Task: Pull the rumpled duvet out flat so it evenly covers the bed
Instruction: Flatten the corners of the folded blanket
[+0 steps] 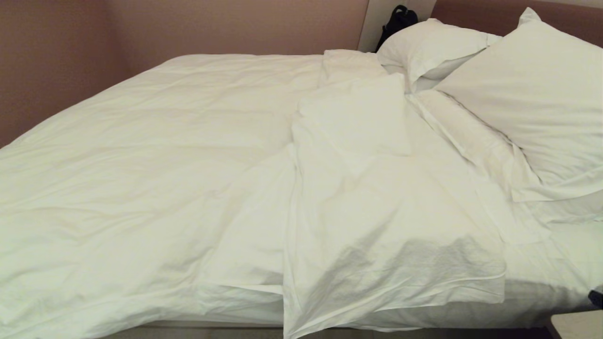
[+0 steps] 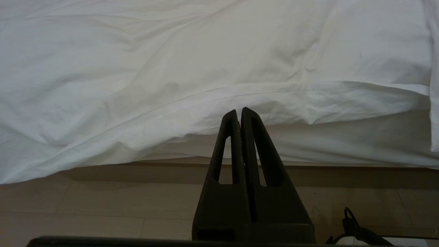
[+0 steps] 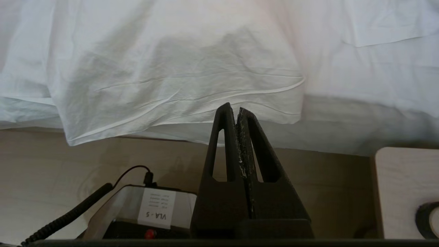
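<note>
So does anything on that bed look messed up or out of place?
Yes. The duvet lies bunched toward the left, with its pillow-end corner folded back over itself. That leaves a bare stretch of bed below the pillows, and a loose flap hangs over the near edge.

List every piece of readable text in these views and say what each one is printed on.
"VLA - S": on the white label stuck to the grey box on the floor beside the bed, seen in the right wrist view; it appears upside down there.
The smaller lines printed on the same label are too small to read.
The head view and the left wrist view show no text.
</note>
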Available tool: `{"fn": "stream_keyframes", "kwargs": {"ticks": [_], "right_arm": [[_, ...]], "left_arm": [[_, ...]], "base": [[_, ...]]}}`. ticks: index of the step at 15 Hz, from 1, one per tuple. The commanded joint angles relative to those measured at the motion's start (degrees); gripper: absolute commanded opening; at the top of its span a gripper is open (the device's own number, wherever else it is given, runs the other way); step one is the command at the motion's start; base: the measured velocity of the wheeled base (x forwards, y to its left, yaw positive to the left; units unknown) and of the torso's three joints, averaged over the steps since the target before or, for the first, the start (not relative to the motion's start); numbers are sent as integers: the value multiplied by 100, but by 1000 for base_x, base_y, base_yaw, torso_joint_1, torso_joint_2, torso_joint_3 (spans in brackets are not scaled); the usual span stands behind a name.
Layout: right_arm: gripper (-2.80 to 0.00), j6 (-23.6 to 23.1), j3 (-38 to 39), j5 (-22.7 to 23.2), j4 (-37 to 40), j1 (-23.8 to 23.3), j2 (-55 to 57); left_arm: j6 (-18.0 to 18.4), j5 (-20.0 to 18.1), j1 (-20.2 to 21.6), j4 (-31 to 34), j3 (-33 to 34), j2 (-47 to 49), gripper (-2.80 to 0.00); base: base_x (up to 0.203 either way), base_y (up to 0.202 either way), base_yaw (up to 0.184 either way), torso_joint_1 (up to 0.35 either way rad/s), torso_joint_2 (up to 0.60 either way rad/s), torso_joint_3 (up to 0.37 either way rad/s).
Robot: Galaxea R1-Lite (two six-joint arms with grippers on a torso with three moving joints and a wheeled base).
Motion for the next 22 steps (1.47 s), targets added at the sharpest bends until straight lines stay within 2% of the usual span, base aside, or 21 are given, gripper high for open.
{"fn": "stream_keyframes", "kwargs": {"ticks": [1,7,13,16,22], "right_arm": [[-280,2,-88,25,-242,4,751],[-280,11,-184,25,-1451,4,2569],[-280,77,-411,47,-1611,-18,3279],[-280,255,-544,171,-2034,-40,3676],[-280,396,-1833,215,-2234,-124,4914]], "left_arm": [[1,0,2,1,0,-2,-280],[1,0,2,1,0,-2,-280],[1,0,2,1,0,-2,-280],[1,0,2,1,0,-2,-280],[1,0,2,1,0,-2,-280]], "base": [[0,0,0,0,0,0],[0,0,0,0,0,0],[0,0,0,0,0,0],[0,0,0,0,0,0],[0,0,0,0,0,0]]}}
